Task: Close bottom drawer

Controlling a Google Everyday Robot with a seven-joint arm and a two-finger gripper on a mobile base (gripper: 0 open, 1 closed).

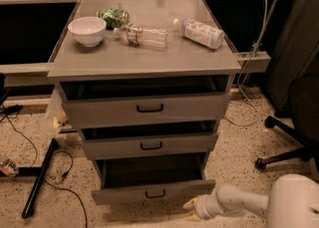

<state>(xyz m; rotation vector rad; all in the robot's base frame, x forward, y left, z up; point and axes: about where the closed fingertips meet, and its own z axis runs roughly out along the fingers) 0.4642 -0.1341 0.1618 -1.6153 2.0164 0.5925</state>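
The grey wood-grain cabinet has three drawers, all partly open. The bottom drawer (152, 189) is pulled out the farthest, and its inside looks empty. Its small black bar handle (155, 193) sits at the middle of its front. My gripper (192, 209) is low at the bottom right, by the right part of the bottom drawer's front and slightly in front of it, close to the floor. The white arm (239, 201) reaches in from the right.
The top drawer (147, 106) and middle drawer (149, 145) stick out a little. On the cabinet top stand a white bowl (86, 30), a clear bottle (142, 36), a white bottle (199, 33) and a green bag (113, 16). An office chair base (284, 140) is at right, cables and a black leg (37, 179) at left.
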